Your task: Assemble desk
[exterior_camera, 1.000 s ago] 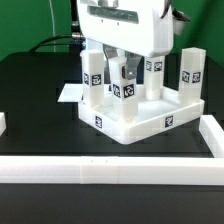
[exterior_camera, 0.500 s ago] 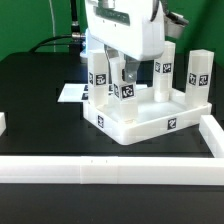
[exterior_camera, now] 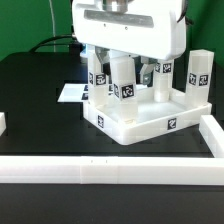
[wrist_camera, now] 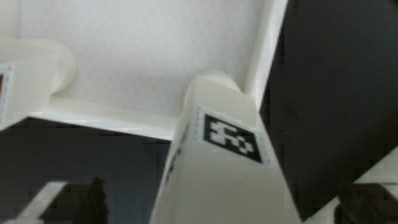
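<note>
The white desk top (exterior_camera: 135, 122) lies upside down on the black table, with white tagged legs standing in its corner sockets. One leg (exterior_camera: 122, 78) stands at the near corner on the exterior view's left, and my gripper (exterior_camera: 124, 68) hangs over it. In the wrist view this leg (wrist_camera: 222, 150) rises between my dark fingers (wrist_camera: 68, 200), with a gap on each side. My gripper (wrist_camera: 217, 205) is open around it. Another leg (wrist_camera: 27, 80) and the top's inner floor (wrist_camera: 160, 50) show beyond. Further legs stand at the right (exterior_camera: 197, 70) and behind (exterior_camera: 160, 76).
A long white border bar (exterior_camera: 100, 170) runs along the front, with a shorter bar (exterior_camera: 212, 135) at the exterior view's right and a stub (exterior_camera: 2, 122) at its left. The marker board (exterior_camera: 70, 93) lies left of the desk top.
The hand has turned about its vertical axis and now looks wider over the leg. The desk top slid slightly to the exterior view's right early on.
</note>
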`<state>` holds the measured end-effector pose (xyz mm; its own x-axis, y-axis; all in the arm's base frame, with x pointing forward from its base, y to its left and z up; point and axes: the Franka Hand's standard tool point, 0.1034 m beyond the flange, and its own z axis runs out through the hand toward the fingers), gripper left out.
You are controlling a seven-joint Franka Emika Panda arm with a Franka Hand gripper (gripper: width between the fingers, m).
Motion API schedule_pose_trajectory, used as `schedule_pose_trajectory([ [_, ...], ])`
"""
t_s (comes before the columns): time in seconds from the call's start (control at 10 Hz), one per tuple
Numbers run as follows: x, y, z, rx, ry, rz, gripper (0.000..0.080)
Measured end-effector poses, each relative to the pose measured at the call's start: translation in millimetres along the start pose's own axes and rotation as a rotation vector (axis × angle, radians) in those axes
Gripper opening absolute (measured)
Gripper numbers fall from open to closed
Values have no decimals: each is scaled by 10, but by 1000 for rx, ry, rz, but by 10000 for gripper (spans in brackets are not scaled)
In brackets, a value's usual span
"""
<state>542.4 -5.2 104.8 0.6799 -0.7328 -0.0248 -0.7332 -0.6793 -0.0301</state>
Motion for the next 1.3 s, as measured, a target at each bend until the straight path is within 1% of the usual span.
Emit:
schedule_pose_trajectory([
  [0.1,4,4,0,0,0,-89,649],
  [0.2,4,4,0,0,0,-119,649],
  [0.6,21,-5,-22,1,9,-496,649],
  [0.8,29,-7,-20,0,17,-641,649],
  [1.0,41,-8,-24,-13,25,-827,649],
  [1.1,53,2,-26,-20,26,-892,649],
  [1.2,62,8,-28,-20,26,-902,623],
  [1.3,62,8,-27,-20,26,-896,623],
])
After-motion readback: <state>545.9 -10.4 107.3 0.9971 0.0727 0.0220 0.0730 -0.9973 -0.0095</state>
